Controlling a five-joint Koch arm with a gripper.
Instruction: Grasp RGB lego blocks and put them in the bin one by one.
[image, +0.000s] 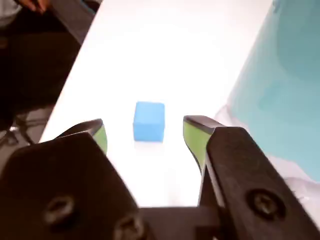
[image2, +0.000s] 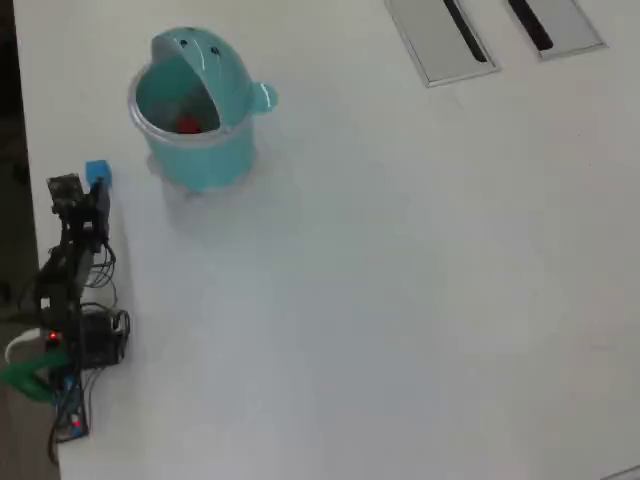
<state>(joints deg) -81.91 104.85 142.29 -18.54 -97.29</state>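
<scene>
- Blue plastic is what I have in front of me: the blue block (image: 149, 121) sits on the white table (image: 165, 55) in the wrist view, squarely in the gap between the two fingertips.
- My gripper (image: 145, 134) has its jaws partly open, and I see clear table on both sides of the block, so neither green-faced fingertip (image: 194, 136) touches it.
- Teal fills the right edge of the wrist view, where the wall of the bin (image: 280, 85) rises just beside the right jaw.
- From overhead, the blue block (image2: 97, 174) lies near the table's left edge, to the left of the bin (image2: 200, 150) and a little nearer than it, apart from it.
- From overhead, the gripper (image2: 80, 188) is just near of the block, with the arm (image2: 70, 270) stretching back along the left edge to its base and wiring.
- Inside the open bin I can see something red, the red block (image2: 187, 124), resting at the bottom.
- Overhead, the bin's domed lid (image2: 197, 48) with two dark dots is tipped up on the far side, and its small knob (image2: 263, 97) sticks out to the right.
- I cannot find a green block in either view.
- Two grey panels (image2: 440, 38) with dark slots lie flat at the far right of the table, well apart from everything else.
</scene>
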